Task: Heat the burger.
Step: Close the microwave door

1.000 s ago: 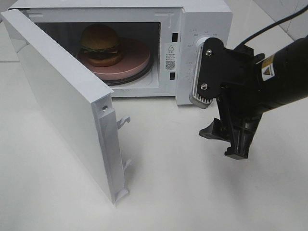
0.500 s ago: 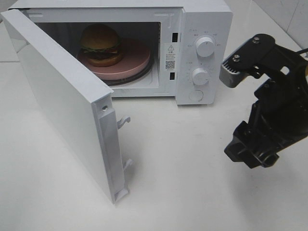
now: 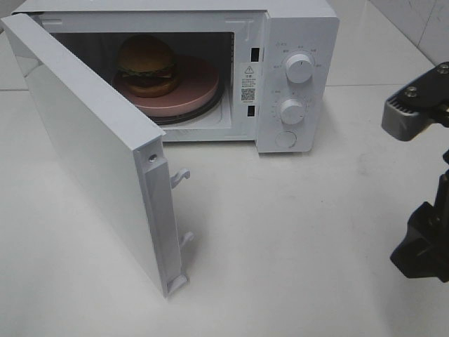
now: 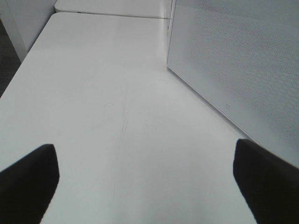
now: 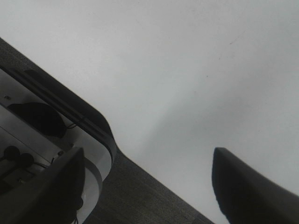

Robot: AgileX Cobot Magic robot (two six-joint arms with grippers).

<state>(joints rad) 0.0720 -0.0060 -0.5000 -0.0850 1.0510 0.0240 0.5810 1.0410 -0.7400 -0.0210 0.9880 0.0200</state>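
White bench (image 3: 295, 232) all round, with the microwave (image 3: 298, 28) parked at 12 o'clock in the high view and its door (image 3: 91, 140) swung wide open toward 8 o'clock. Inside, the burger (image 3: 146, 64) sat on the pink plate (image 3: 193, 91), over on the plate's 10 o'clock side.

The right claw (image 3: 403, 188) hung out at 3 o'clock, well apart from the oven, jaws spread with nothing in them. The left claw (image 4: 147, 182) only showed in its own wrist view. It was released too, empty, low over the bench, with what looked like the door's dotted outer panel just beside it.

So loading looked done to me, and shutting the door seemed to be the step in hand. My guess was the left claw sat best for that: push the outer face round until it latches. Then the knobs (image 3: 300, 69) would need a twist, probably a job for the right claw.
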